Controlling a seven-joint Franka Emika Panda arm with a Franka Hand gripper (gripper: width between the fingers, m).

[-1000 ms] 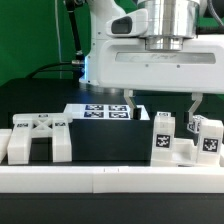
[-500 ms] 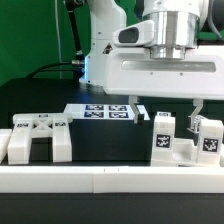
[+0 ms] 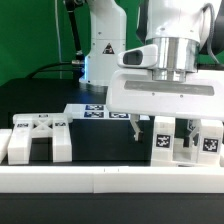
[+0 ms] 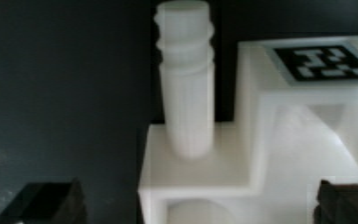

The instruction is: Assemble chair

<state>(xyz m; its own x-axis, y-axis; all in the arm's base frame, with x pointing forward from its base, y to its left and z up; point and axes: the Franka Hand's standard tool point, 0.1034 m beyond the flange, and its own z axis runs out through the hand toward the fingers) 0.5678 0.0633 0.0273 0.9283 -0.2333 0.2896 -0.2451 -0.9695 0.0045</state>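
Observation:
The chair parts are chunky white tagged pieces. One cluster (image 3: 163, 142) stands at the exterior view's right, with a second tagged block (image 3: 210, 140) beside it. A bracket-shaped part (image 3: 38, 138) stands at the exterior view's left. My gripper (image 3: 165, 130) is open and low over the right cluster, one finger on each side of its left post. In the wrist view a ridged white peg (image 4: 188, 80) lies against a stepped white block (image 4: 309, 120) bearing a tag (image 4: 323, 60). My gripper (image 4: 197, 205) is open, its dark fingertips (image 4: 51, 200) apart from the block on both sides.
The marker board (image 3: 92, 110) lies flat on the black table behind the parts. A long white rail (image 3: 100, 180) runs across the front edge. The robot base (image 3: 105, 50) and a green backdrop stand behind.
My gripper has come down; its fingers now straddle the left post of the right cluster of parts. The parts have not moved.

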